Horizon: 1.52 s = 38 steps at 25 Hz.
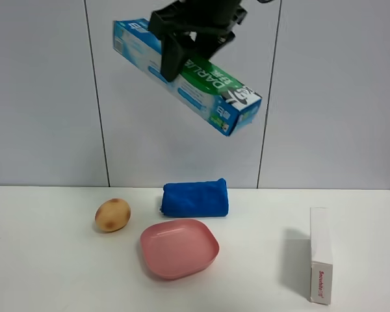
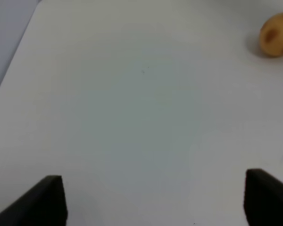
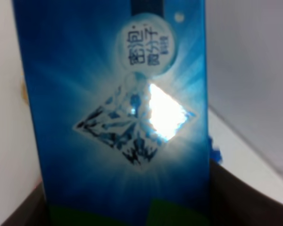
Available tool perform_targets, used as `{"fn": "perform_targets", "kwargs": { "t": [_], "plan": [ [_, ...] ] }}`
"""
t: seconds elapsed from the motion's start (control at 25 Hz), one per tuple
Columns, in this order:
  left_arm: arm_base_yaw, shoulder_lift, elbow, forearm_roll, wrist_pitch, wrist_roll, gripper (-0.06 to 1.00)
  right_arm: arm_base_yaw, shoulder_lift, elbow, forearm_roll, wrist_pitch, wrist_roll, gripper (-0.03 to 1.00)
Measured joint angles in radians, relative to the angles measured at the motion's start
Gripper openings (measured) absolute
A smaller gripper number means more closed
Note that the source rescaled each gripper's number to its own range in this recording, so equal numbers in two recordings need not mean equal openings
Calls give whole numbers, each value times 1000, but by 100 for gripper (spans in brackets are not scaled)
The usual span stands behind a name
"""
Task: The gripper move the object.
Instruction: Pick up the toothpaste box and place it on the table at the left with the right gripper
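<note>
The green-and-blue DARLIE toothpaste carton (image 1: 211, 77) hangs high above the table, tilted with its black-and-white end lower on the right. My right gripper (image 1: 174, 60), a black claw, is shut on the carton near its middle. In the right wrist view the carton (image 3: 113, 117) fills the frame, with dark fingers (image 3: 240, 202) at both sides of it. My left gripper (image 2: 155, 202) is open and empty above bare white table; only its two black fingertips (image 2: 42, 202) show. The left gripper is out of the exterior high view.
On the white table (image 1: 52, 273) lie a brown potato (image 1: 112, 214), a rolled blue towel (image 1: 195, 197), an empty pink dish (image 1: 179, 248) and a white box with red print (image 1: 320, 253) standing on its edge at the right. The potato also shows in the left wrist view (image 2: 276, 34).
</note>
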Motion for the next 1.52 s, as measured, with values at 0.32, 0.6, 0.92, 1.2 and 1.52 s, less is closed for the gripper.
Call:
{"fn": "perform_targets", "kwargs": {
  "t": [0.32, 0.6, 0.92, 1.2, 1.52],
  "plan": [
    [0, 0, 0, 0, 0, 0, 100, 83, 244, -283, 42, 155, -146, 0],
    [0, 0, 0, 0, 0, 0, 100, 126, 323, -294, 170, 167, -276, 0],
    [0, 0, 0, 0, -1, 0, 100, 139, 401, -296, 230, 41, -160, 0],
    [0, 0, 0, 0, -1, 0, 100, 143, 448, -296, 268, -211, 515, 0],
    [0, 0, 0, 0, -1, 0, 100, 143, 511, -296, 216, -333, 601, 0]
  ]
}}
